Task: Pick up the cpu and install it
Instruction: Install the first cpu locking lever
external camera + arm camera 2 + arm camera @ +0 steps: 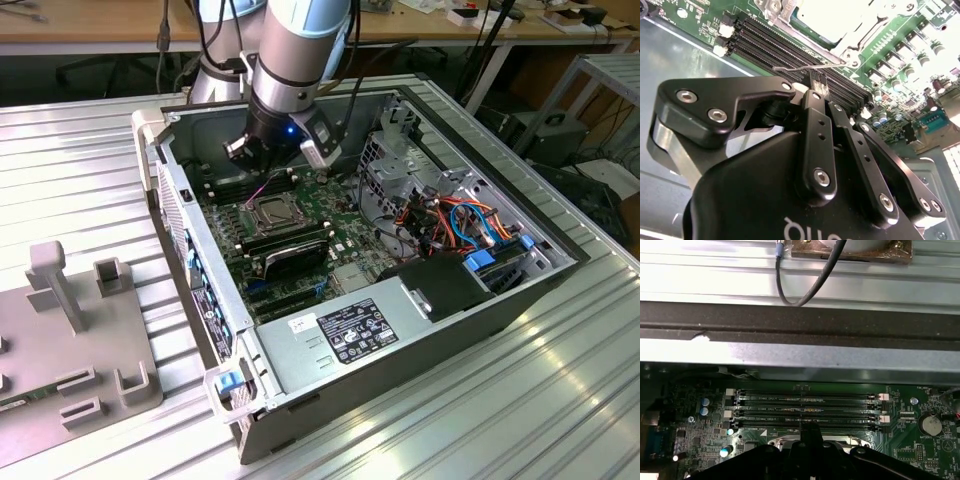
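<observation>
The gripper (818, 80) is held low inside the open case (190, 245), over the memory slots (805, 407) at the far edge of the board (345, 240); the fingers (814, 107) are seen drawn together, with nothing visible between them. A pale grey square, taken to be the cpu (822, 17), is seen lying flat inside the metal frame of the socket (782, 15), on the near side of the fingertips and apart from them; whether it is fully seated cannot be told.

The cpu is judged light, thin and stiff, with a smooth face likely to slip and an underside easily harmed by touch or tilt; it would best be taken by two opposite edges and kept level.

The case is laid on its side on the ribbed counter (80, 130); in it are held the board, a power supply (350, 330) at the near end and coloured cables (460, 215) at the exterior view's right; a grey fixture (70, 330) is set on the counter at the exterior view's left.
</observation>
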Available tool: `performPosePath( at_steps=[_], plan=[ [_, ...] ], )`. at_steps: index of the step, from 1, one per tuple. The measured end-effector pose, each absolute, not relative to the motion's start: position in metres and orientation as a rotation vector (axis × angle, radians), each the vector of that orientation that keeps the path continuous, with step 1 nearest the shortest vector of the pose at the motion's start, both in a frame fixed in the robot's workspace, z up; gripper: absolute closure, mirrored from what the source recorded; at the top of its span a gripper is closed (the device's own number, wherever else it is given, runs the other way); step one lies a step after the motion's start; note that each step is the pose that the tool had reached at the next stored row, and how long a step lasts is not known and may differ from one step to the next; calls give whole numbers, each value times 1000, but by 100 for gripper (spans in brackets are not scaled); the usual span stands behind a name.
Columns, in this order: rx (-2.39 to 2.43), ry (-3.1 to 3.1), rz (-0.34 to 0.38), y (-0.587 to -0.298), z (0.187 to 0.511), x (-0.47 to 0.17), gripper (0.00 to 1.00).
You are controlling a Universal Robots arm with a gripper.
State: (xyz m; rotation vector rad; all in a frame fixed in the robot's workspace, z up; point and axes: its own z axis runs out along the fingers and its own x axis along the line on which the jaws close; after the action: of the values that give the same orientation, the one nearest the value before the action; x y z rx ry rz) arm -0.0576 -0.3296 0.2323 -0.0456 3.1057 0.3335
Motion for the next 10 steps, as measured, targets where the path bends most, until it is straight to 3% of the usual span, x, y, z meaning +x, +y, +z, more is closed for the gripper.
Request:
performPosePath(
  at_steps=[10],
  plan=[
    [-45,3105,336,-330,231,-57,89]
  ],
)
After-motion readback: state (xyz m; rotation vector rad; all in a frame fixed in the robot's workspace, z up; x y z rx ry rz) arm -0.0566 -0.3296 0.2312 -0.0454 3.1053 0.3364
